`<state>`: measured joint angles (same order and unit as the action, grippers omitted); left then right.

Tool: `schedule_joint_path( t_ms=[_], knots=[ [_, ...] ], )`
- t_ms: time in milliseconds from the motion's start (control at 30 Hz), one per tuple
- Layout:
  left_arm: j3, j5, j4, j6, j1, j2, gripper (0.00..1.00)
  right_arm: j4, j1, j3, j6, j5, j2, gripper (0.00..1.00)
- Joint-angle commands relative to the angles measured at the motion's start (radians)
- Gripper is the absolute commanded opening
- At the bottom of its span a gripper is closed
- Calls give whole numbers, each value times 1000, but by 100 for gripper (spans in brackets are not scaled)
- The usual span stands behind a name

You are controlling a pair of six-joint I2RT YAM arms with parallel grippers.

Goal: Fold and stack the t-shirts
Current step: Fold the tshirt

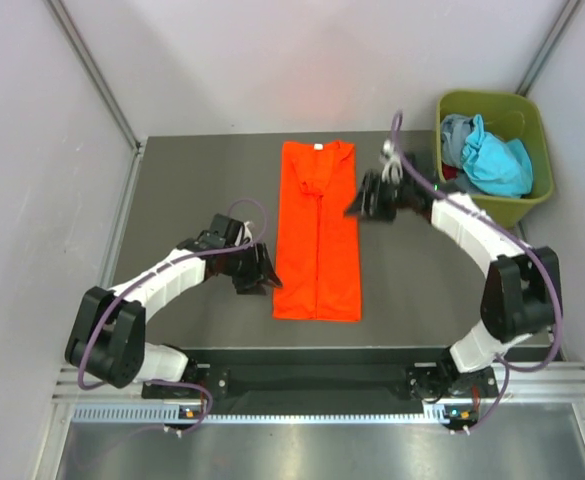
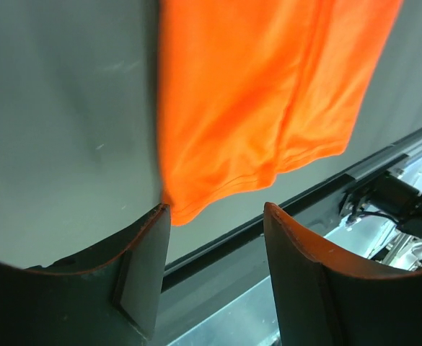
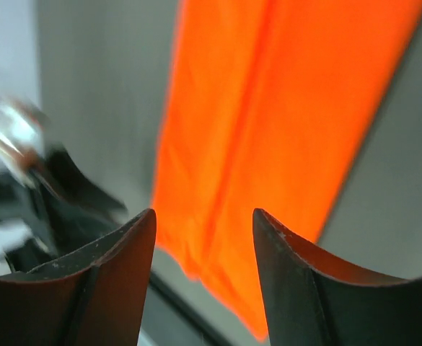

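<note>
1. Top view: the orange t-shirt [image 1: 317, 235] lies flat on the bench [image 1: 192, 180] as a long narrow strip, collar at the far end and hem toward the arm bases. The left pincer [image 1: 255, 272] sits just beside the near left corner. The right pincer [image 1: 367, 197] is just beside the strip's right edge, toward the collar. A teal-blue t-shirt [image 1: 497, 160] and a grey t-shirt [image 1: 455, 135] are bunched in the bin [image 1: 532, 130] at the far right.

2. Left wrist view: the left pincer [image 2: 216, 252] has its jaws apart and holds nothing. The hem corner of the orange t-shirt [image 2: 261, 94] ends right at the tip of one finger; whether it touches cannot be told. The hem ripples, so the cloth looks thin, light and limp. It will likely sag and slide on the bench [image 2: 66, 108] unless all layers are pinched.

3. Right wrist view: the right pincer [image 3: 203, 249] is also apart and empty, above the long edge of the orange t-shirt [image 3: 268, 130]. The best holds are probably the two hem corners, taken low against the bench.
</note>
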<state>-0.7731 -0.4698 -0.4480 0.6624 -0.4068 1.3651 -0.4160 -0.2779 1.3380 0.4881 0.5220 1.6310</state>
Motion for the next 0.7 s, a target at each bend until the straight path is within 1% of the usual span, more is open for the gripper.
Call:
schedule_joint_path(
  t_ms=[0, 33, 67, 133, 167, 267, 300, 400, 667],
  knots=[
    [32, 20, -66, -1, 17, -34, 60, -72, -35, -290, -94, 81, -112, 57],
    [46, 25, -70, 6, 17, -31, 60, -48, -38, -348, -92, 85, -179, 57],
    [55, 20, -61, 9, 17, -28, 60, -37, -46, -453, -82, 93, -207, 57],
    [70, 10, -55, 6, 19, -6, 60, 17, -50, -548, -62, 119, -281, 57],
    [74, 5, -48, 6, 19, 3, 60, 41, -50, -633, -31, 145, -301, 56],
    [89, -12, -12, 8, 20, 31, 58, 167, -52, -770, 39, 185, -347, 56],
    [92, -10, 2, 5, 20, 40, 57, 208, -53, -793, 52, 194, -346, 53],
    [103, -13, 22, 8, 20, 65, 53, 223, -52, -841, 58, 194, -329, 49],
    [136, -29, 103, 31, 20, 106, 48, 278, -52, -907, 52, 190, -270, 43]
  ],
)
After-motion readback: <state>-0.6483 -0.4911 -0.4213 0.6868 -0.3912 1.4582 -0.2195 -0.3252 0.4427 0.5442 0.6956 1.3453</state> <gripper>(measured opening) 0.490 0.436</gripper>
